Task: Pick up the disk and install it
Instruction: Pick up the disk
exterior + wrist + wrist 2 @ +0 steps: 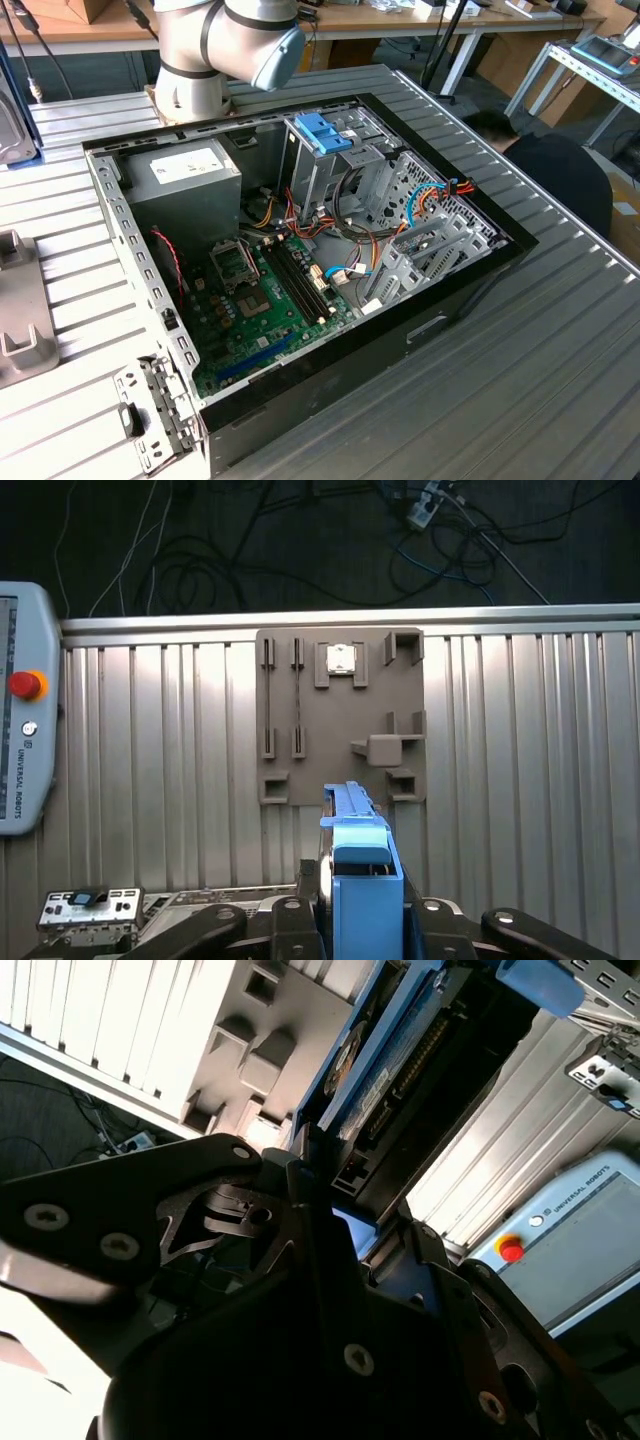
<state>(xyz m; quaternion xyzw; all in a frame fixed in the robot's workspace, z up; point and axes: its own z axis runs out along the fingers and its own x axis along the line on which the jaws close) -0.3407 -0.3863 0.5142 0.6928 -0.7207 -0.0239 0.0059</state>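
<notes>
Disk (358, 865) edge-on in gripper (360, 915), lower end out of frame.

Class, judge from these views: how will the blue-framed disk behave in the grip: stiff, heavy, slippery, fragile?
Probably stiff: the disk stands edge-on in the tool without sagging. Its smooth blue plastic frame may slip if gripped lightly. Its solid drive body suggests it is heavy for its size.

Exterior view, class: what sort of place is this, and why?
Probably a robotics lab or workshop: a robot arm stands on a ribbed metal table beside an opened computer case; the first wrist view shows a teach pendant.
</notes>
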